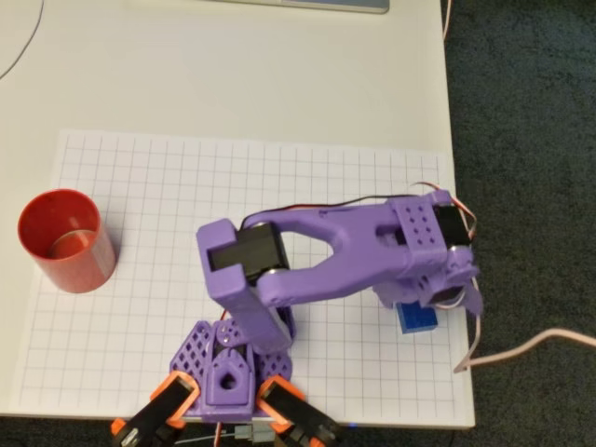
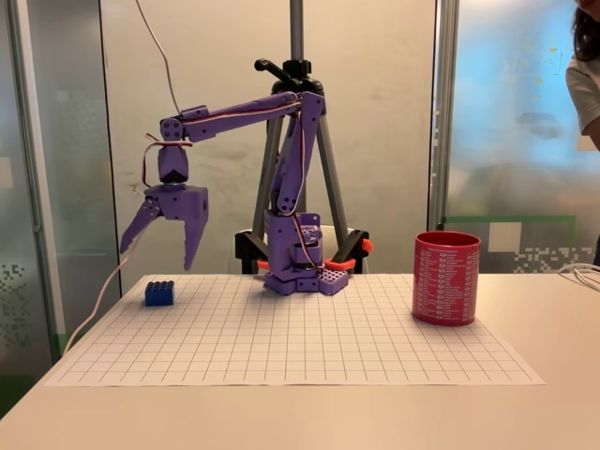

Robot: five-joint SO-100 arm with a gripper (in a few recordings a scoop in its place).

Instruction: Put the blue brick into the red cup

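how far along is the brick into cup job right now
Nothing is done yet: the small blue studded plastic brick sits on the grid paper, ungrasped. In hand: the purple gripper hangs open above it, apart from it. Left: lowering, grasping, carrying it across to the round red plastic cup and dropping it in.

In the overhead view the purple arm's wrist covers only the back part of the blue brick (image 1: 418, 319); much of it shows. The pincer (image 1: 447, 298) is under the wrist there, so its jaws cannot be judged. In the fixed view a person (image 2: 587, 66) is cut by the right edge, and the print on the red cup (image 2: 446, 278) is too small to read.
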